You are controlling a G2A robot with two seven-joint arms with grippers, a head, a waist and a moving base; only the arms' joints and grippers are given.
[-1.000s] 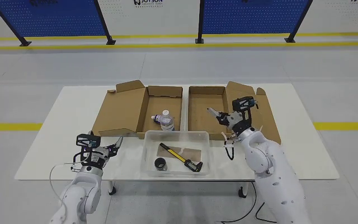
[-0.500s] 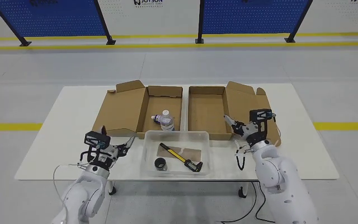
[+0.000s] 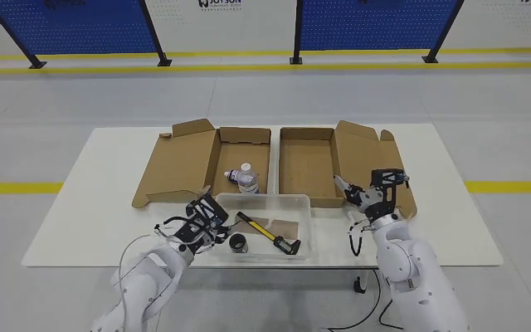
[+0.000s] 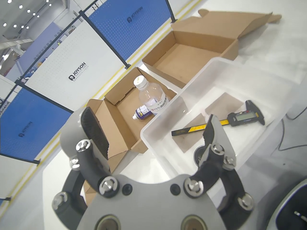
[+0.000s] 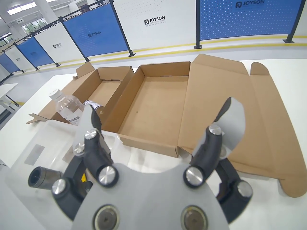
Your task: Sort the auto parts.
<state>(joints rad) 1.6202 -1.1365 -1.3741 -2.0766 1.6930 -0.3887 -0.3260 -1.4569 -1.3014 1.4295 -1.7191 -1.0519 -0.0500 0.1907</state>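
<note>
The left pincer had just swung in from the tabletop's front corner to the bin's left end, spread wide, empty and touching nothing, lining up for a pick, I'd say. Just beyond it in the bin lay the black sleeve and the caliper. The right pincer, also wide and empty, had pulled back off the right box. A bottle sat in the left box.

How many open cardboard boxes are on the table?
2. One box, holding a clear bottle, sits behind the clear bin; the other box stands next to it, nothing visible inside.
</note>
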